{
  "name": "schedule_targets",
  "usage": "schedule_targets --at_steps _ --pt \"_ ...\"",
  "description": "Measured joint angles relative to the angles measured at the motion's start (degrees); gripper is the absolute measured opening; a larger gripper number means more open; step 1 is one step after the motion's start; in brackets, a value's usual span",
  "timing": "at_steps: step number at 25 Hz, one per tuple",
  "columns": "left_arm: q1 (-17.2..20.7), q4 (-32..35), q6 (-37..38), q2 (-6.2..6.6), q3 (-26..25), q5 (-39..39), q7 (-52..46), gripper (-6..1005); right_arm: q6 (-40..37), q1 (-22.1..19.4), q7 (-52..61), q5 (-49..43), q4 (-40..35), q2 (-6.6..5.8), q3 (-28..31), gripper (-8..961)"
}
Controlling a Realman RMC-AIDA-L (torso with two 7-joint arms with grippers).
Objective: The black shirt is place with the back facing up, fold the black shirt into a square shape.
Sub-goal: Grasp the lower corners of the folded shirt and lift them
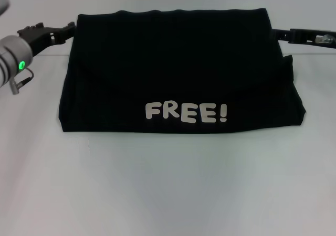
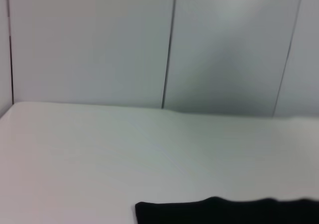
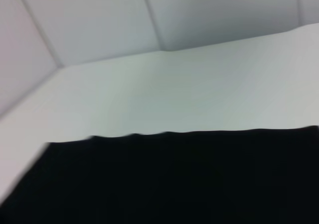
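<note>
Left gripper [image 1: 67,28] sits at the shirt's [image 1: 178,73] far left corner, black fingers pointing in toward the cloth, tip touching or just beside the edge; can't tell if the jaws are wide, narrow or pinching fabric. Its grey arm with a green light comes in from the left edge of the head view. Right gripper [image 1: 281,35] is at the shirt's far right corner, black fingers reaching in from the right, tip at the cloth edge; jaw state can't be told either. Shirt is folded into a wide rectangle, lying flat on the white worktop [image 1: 168,183], in the far half, roughly centred left to right. White "FREE!" print [image 1: 186,112] faces up near the shirt's near edge. Far edge slightly wavy, right side bulges a bit with a small notch near the far right corner. Left wrist view shows only a strip of shirt [image 2: 229,211] edge on the worktop [image 2: 124,149], grey wall panels [image 2: 89,45] behind. Right wrist view shows a big dark area of shirt [image 3: 169,179] close up, worktop [image 3: 189,89] beyond it, wall [image 3: 99,20] behind.
</note>
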Motion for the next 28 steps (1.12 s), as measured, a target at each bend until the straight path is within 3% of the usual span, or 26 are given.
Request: schedule_targets --at_steps 4,7,13,16,21,28 --pt "4.6 3.3 12.9 -0.18 0.5 -0.1 -7.9 827 -10.9 -2.6 0.8 3.0 -2.9 -1.17 0.1 667" --pt "8.8 6.2 25.3 -0.35 1.6 0.3 -9.3 858 -18.0 -5.3 0.5 6.7 -3.9 -2.09 -0.1 666" --pt "16.1 13.5 32.9 -1.79 9.7 1.5 -9.4 879 -22.5 -8.8 0.2 9.2 -4.0 -2.33 -0.2 659" --pt "18.8 18.5 35.3 -2.90 12.4 7.4 -9.4 880 -22.4 -9.0 0.1 9.0 -4.0 -2.02 -0.4 655" --pt "19.3 20.5 34.5 -3.28 12.8 14.4 -13.0 879 -21.8 -9.0 0.2 9.0 -3.5 -1.70 -0.5 655" --pt "16.8 20.4 33.5 -2.43 12.8 23.4 -30.9 880 -20.5 -8.6 0.6 9.2 -3.4 -1.54 -0.1 655"
